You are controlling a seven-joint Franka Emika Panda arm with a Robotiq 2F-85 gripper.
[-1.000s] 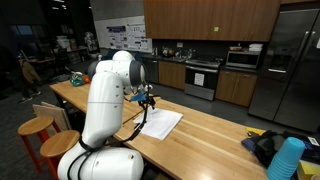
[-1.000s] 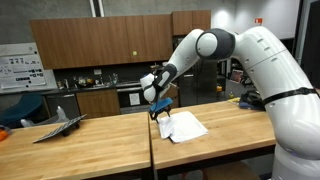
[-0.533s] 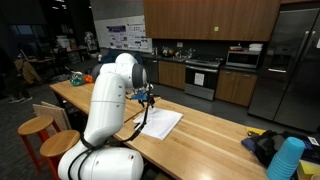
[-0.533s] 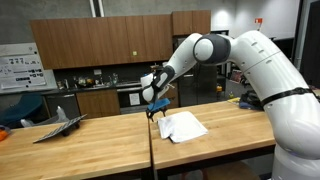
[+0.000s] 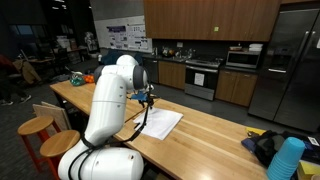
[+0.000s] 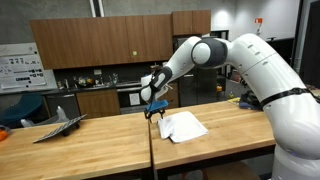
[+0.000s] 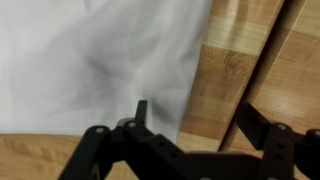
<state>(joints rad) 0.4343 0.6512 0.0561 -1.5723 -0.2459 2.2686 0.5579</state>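
Observation:
A white sheet of cloth or paper (image 6: 184, 127) lies on the wooden table (image 6: 90, 140) and shows in both exterior views (image 5: 160, 123). My gripper (image 6: 152, 113) hangs a little above the table at the sheet's edge, also seen from the other side (image 5: 148, 101). In the wrist view the gripper (image 7: 198, 120) is open with bare wood (image 7: 235, 70) between its dark fingers. The white sheet (image 7: 90, 60) fills the upper left of that view, under one finger. Nothing is held.
A grey folded object (image 6: 62, 122) lies on the neighbouring table section. Round wooden stools (image 5: 38, 128) stand by the table's near side. A blue stack of cups (image 5: 287, 158) and a dark bag (image 5: 262, 145) sit at one end. Kitchen cabinets and appliances are behind.
The arm's upper links have shifted slightly. The gripper stays above the sheet's edge, still open.

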